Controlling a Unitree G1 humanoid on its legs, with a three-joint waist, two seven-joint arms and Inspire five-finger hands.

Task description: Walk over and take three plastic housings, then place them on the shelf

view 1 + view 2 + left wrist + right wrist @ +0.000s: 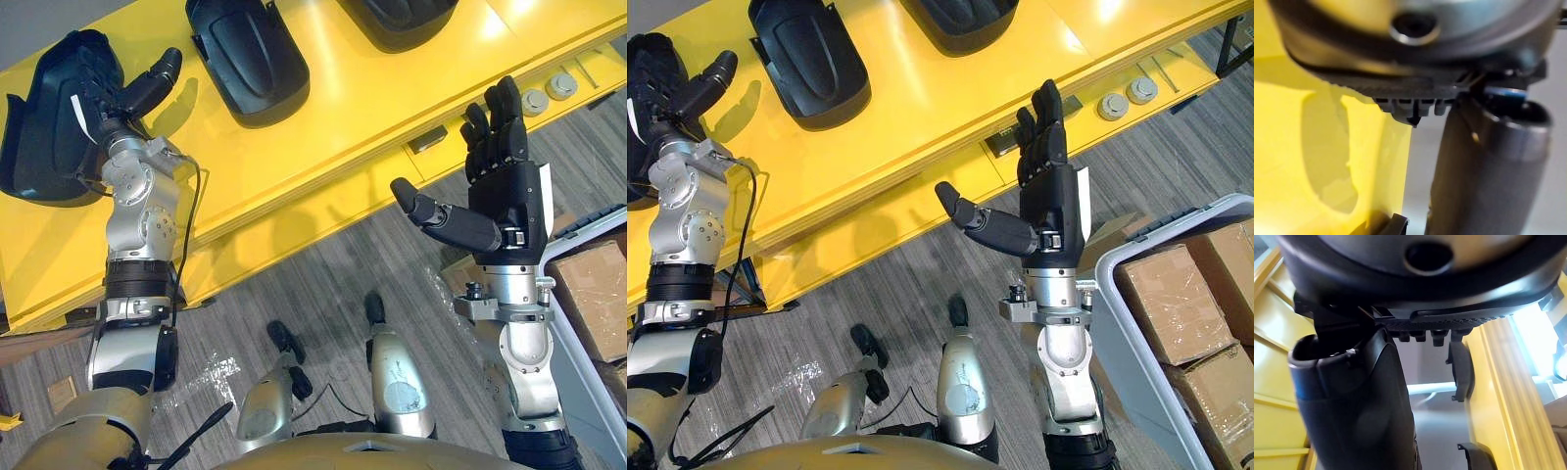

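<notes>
Black moulded plastic housing (39, 127) lies at the yellow tabletop's (343, 108) left end with your left hand (122, 98) on it; the hand is open, not gripping. Your right hand (514, 196) is held in the air by the front edge, fingers spread. This looks like the first pick: secure the housing before lifting.

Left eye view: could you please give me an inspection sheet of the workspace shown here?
Surface: yellow table, with a lower ledge along its near edge.
Job's things: three black housings on the table: left housing, middle housing, third housing cut by the view's edge.
Clutter: two round grey parts on the ledge.
Hands: left hand at the left housing; right hand raised, fingers straight, holding nothing.
Cables: a black one along the left arm.
Surroundings: grey plank floor; grey bin of cardboard boxes on the robot's right.
</notes>
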